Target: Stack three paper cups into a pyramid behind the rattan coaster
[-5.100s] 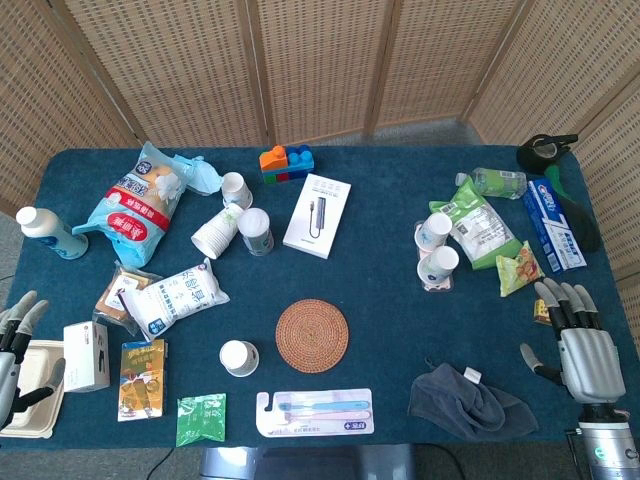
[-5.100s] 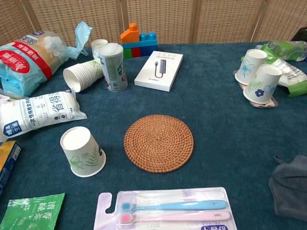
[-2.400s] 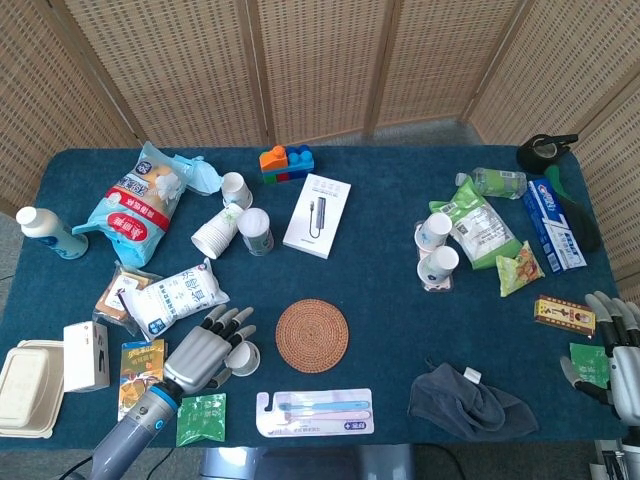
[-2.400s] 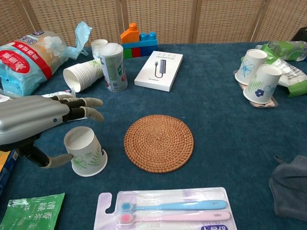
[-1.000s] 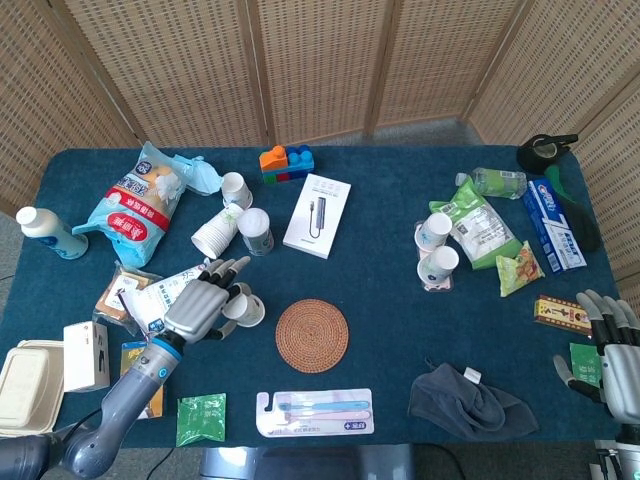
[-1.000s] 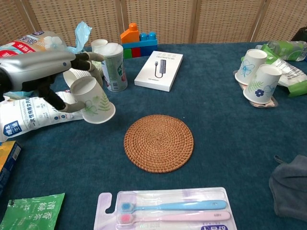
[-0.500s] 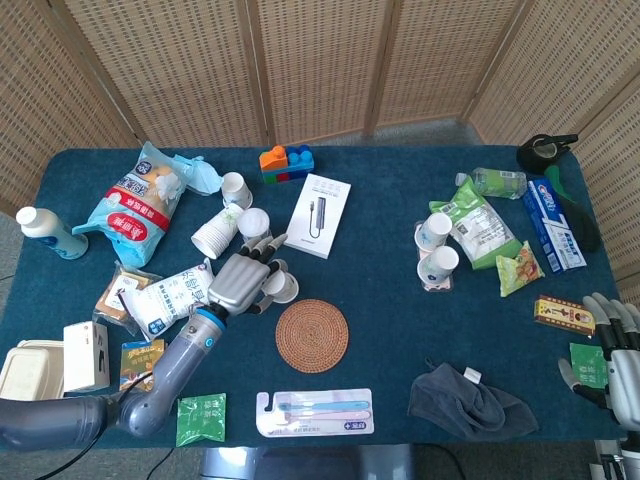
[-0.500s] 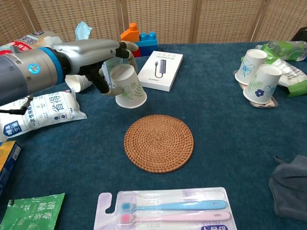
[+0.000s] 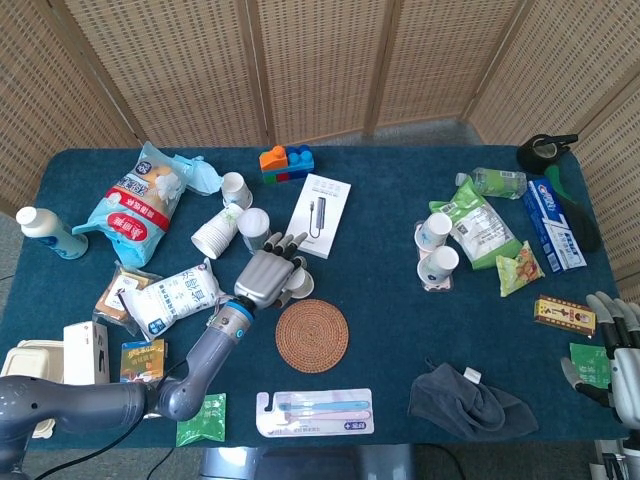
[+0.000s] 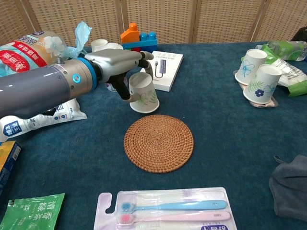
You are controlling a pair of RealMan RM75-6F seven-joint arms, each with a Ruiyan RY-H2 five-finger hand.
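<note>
Your left robot hand is grasping a paper cup, mouth down, and you've got it just behind the rattan coaster, at the coaster's far left edge. From the chest view the cup's rim looks down at the surface or barely above it; I cannot tell which. The cup tilts a little, with your fingers behind its far side and a thumb against its left side.

Two more paper cups stand far right, mouth down and touching each other, beside a green packet. A sleeve of nested cups lies on its side at far left, behind your arm.

The white box sits just beyond the held cup, with the toy bricks farther back. The toothbrush pack lies near, in front of the coaster.

Your right robot hand shows at the near right corner in the head view, fingers spread, holding nothing, beside a grey cloth.
</note>
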